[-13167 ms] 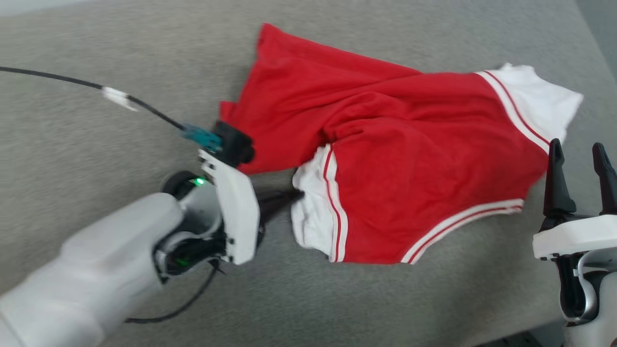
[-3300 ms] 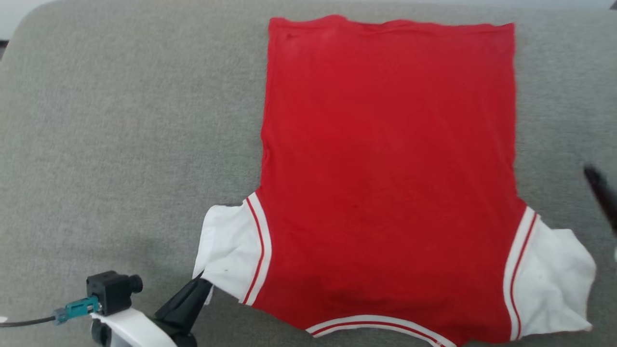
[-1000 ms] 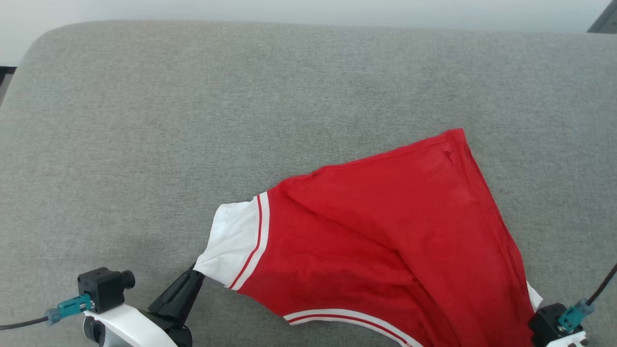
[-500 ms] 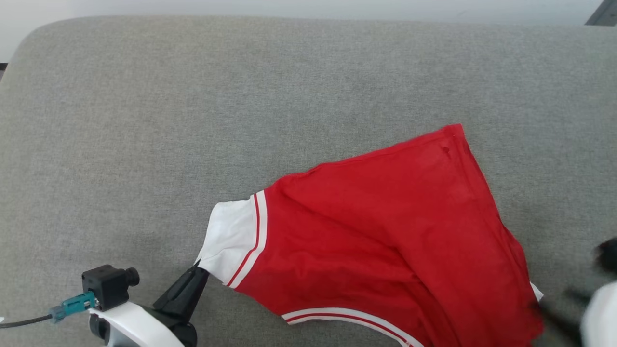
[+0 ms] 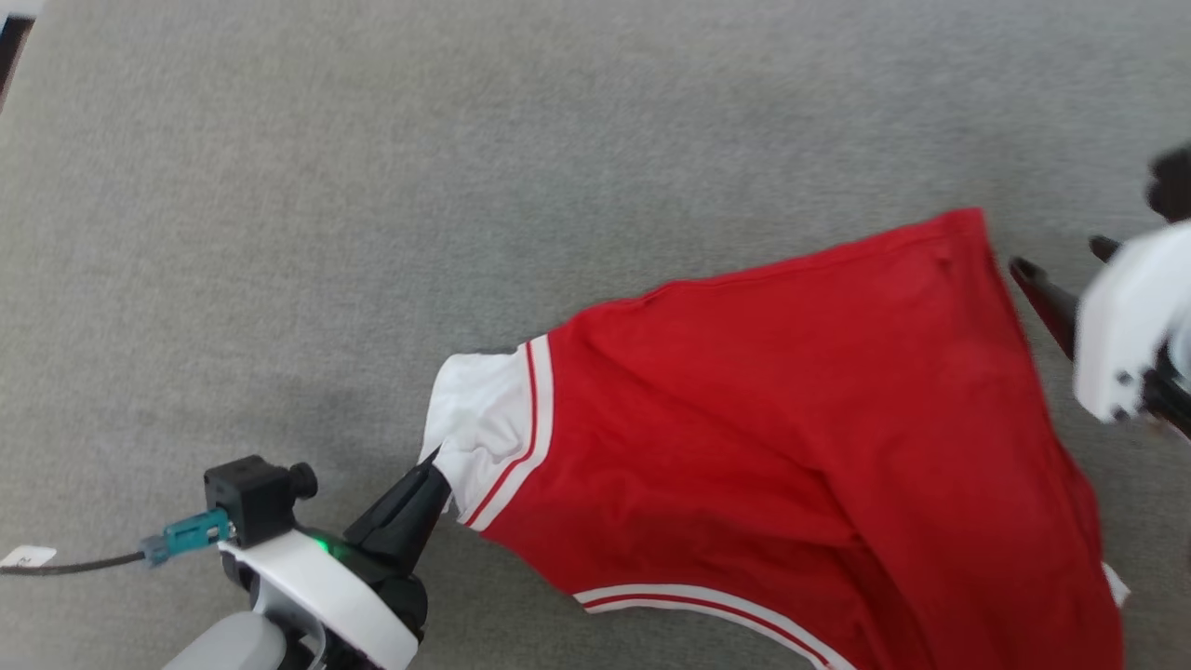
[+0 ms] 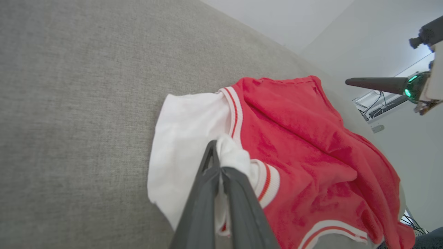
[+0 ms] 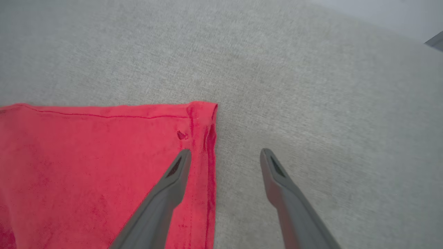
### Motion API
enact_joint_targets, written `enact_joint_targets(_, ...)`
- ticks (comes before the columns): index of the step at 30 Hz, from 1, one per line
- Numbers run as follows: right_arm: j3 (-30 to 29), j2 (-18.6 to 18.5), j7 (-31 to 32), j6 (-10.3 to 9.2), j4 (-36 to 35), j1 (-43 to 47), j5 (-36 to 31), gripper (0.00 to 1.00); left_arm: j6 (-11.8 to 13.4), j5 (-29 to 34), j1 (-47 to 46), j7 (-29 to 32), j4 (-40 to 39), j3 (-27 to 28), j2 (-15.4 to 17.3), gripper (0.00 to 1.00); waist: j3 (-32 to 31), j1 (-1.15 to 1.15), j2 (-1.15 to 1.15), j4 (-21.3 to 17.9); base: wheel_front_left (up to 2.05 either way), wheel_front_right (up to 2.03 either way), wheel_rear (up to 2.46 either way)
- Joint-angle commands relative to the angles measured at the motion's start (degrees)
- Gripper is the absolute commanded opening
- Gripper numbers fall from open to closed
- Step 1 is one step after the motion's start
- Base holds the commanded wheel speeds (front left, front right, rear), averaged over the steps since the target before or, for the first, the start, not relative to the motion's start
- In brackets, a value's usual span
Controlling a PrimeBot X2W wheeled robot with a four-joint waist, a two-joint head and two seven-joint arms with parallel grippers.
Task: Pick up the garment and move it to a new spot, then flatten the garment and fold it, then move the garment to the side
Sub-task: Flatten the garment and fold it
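Observation:
The garment (image 5: 791,437), a red T-shirt with a white sleeve and striped trim, lies partly folded over itself on the grey cushioned surface (image 5: 372,186). My left gripper (image 5: 433,465) is at the lower left, shut on the white sleeve; the left wrist view shows its fingers (image 6: 216,152) pinching the white cloth of the garment (image 6: 304,145). My right gripper (image 5: 1061,256) hovers open at the right, beside the garment's far red corner. In the right wrist view the right gripper (image 7: 225,152) straddles the hemmed edge of the garment (image 7: 104,155), holding nothing.
A black cable with a teal plug (image 5: 186,540) trails from my left wrist toward the left edge. The surface's corner and a dark gap (image 5: 9,46) lie at the upper left. Pale walls and wiring (image 6: 380,107) stand beyond the surface.
The right gripper stayed open and moved from the lower right to beside the far red corner. The head camera shifted. The left gripper still holds the sleeve.

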Motion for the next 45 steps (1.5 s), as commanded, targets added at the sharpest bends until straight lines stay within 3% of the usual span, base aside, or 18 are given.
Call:
enact_joint_targets(1,2.2,0.0,-1.1,-0.01,4.2,-3.2,-1.3,1.0,0.1,-0.4,-1.5,-0.3,0.3,-0.5,-0.2,0.0,2.0,0.0,0.0,1.7,0.0,0.0,0.0)
enact_joint_targets(7,8.9,-1.2,-1.4,-0.01,18.0,-7.6,-2.5,1.0,0.1,-1.7,-3.4,-0.3,1.2,-1.9,-1.3,0.0,2.9,0.0,0.0,3.3,0.0,0.0,0.0)
enact_joint_targets(10,10.4,-1.7,-1.5,-0.01,20.8,-7.2,-2.1,1.0,0.1,-2.0,-3.7,-0.3,1.6,-2.2,-1.4,0.0,2.7,0.0,0.0,3.5,0.0,0.0,0.0)
enact_joint_targets(11,11.0,-1.8,-1.6,-0.01,21.9,-7.1,-1.5,0.76,0.1,-2.0,-3.9,-0.3,1.7,-2.3,-1.4,0.0,2.5,0.0,0.0,3.5,0.0,0.0,0.0)
enact_joint_targets(13,11.5,-1.7,-2.2,-0.01,23.4,-6.9,-0.3,0.03,0.1,-2.1,-4.2,-0.3,2.1,-2.8,-1.3,0.0,1.9,0.0,0.0,3.3,0.0,0.0,0.0)
enact_joint_targets(14,11.0,-1.5,-4.1,-0.01,23.8,-7.4,0.9,0.0,0.1,-2.7,-5.1,-0.3,1.8,-3.3,-1.2,0.0,1.4,0.0,0.0,2.9,0.0,0.0,0.0)
enact_joint_targets(20,8.0,-1.3,-13.0,-0.01,23.5,-12.7,1.4,0.0,0.1,-4.8,-11.0,-0.3,2.8,-5.8,1.1,0.0,0.2,0.0,0.0,0.3,0.0,0.0,0.0)
enact_joint_targets(26,2.8,0.6,-19.4,-0.01,26.8,-21.2,-0.6,0.0,0.1,-13.1,-23.4,0.4,4.2,-6.3,3.8,0.0,0.8,0.0,0.0,-3.4,0.0,0.0,0.0)
enact_joint_targets(36,-9.4,7.5,-29.1,-0.01,35.4,-41.7,-6.5,0.0,0.1,-25.6,-49.6,6.2,15.8,1.5,5.5,0.0,5.0,0.0,0.0,-9.3,0.0,0.0,0.0)
enact_joint_targets(45,-15.6,12.0,-40.6,-0.03,41.2,-55.2,-9.8,0.0,0.1,-26.8,-69.0,6.8,24.6,7.2,4.2,0.0,5.7,0.0,0.0,-11.5,0.0,0.0,0.0)
